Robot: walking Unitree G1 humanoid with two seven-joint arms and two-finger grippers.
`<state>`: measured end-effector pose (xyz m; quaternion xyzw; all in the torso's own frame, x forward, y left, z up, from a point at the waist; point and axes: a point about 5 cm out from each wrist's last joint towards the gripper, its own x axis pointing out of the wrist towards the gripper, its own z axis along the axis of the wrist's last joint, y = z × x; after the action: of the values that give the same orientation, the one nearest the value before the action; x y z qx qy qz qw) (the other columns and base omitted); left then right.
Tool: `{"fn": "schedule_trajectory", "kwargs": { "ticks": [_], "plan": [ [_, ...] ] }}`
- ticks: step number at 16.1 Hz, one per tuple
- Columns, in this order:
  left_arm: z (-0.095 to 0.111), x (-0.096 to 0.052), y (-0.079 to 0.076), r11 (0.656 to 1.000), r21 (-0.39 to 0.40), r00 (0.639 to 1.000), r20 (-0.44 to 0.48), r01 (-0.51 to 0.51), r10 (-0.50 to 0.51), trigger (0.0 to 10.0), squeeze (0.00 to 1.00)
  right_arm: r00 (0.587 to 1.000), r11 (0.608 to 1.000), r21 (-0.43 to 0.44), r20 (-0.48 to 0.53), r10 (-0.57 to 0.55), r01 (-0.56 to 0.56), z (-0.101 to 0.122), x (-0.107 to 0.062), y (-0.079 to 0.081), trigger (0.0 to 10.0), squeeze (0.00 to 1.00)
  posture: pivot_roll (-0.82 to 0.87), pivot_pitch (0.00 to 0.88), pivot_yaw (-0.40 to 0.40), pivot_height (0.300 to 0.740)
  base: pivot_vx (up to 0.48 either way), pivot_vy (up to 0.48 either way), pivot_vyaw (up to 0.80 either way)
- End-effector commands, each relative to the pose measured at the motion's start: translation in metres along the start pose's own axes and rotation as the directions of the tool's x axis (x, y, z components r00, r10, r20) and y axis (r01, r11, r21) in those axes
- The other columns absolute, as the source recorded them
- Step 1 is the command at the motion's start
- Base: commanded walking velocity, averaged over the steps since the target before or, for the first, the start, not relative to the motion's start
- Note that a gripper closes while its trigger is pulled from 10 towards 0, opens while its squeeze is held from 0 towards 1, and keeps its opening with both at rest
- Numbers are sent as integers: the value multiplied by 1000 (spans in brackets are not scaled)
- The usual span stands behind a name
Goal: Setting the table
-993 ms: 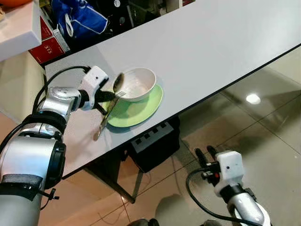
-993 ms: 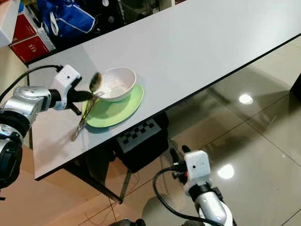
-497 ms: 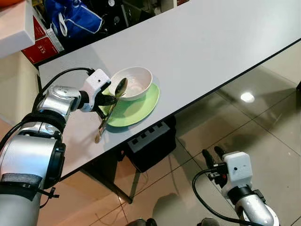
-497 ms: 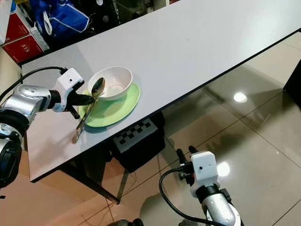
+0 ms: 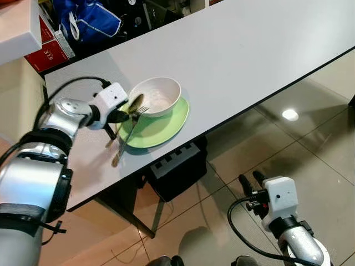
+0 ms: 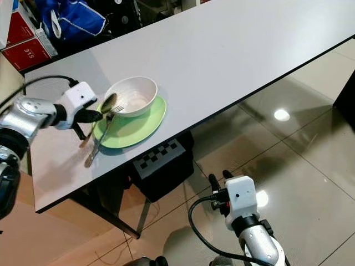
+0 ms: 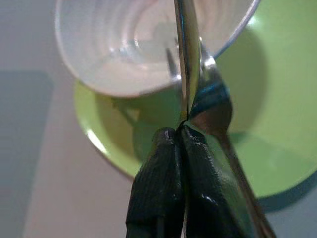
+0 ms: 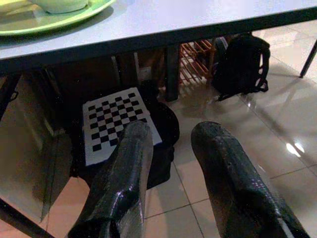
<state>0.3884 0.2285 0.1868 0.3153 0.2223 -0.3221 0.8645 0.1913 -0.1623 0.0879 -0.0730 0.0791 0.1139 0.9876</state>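
Left tool point(image 5: 123, 116): closed on the spoon point(image 5: 135, 103), beside the bowl point(image 5: 157, 96).
Spoon axis: angled down toward the desk point(image 5: 249, 44), alongside the fork point(image 5: 128, 135).
Right tool point(image 8: 171, 173): parted, idle below the bowl.

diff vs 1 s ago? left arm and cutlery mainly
The left gripper, still shut on the spoon, has moved it slightly sideways: the spoon is still angled at the white bowl's rim, with its handle toward the table. The fork stays across the green plate's edge; bowl and plate unchanged. The right gripper still hangs open over the floor.
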Motion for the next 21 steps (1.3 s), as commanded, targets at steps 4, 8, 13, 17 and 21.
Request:
{"fn": "schedule_trajectory", "kwargs": {
  "ticks": [4, 8, 13, 17, 21],
  "plan": [
    [21, -22, 24, 994, 90, 998, 29, -66, 64, 0, 0, 1000, 1000, 14, 13, 23, -23, 3, 7, 4, 10000, 0, -199, 43, 193, 740, 0, 0, 0],
    [34, -22, 21, 998, -41, 986, 162, 48, -40, 0, 0, 1000, 1000, 20, 19, 24, -24, 3, 10, 5, 10000, 0, -184, 36, 190, 740, 0, 0, 0],
    [69, -26, 21, 880, -380, 881, 465, 286, -85, 0, 0, 999, 999, 26, 31, 29, -30, 4, 16, 7, 10000, 0, -177, 23, 205, 740, 0, 0, 0],
    [69, -16, 13, 786, -506, 847, 529, 355, -42, 0, 0, 999, 999, 30, 35, 29, -30, 3, 16, 7, 10000, 0, -185, 16, 208, 740, 0, 235, 0],
    [68, 4, -4, 748, -548, 854, 518, 375, -49, 0, 0, 999, 999, 31, 37, 27, -28, 3, 16, 8, 10000, 0, -200, 14, 209, 740, 0, 0, 0]
  ]
}}
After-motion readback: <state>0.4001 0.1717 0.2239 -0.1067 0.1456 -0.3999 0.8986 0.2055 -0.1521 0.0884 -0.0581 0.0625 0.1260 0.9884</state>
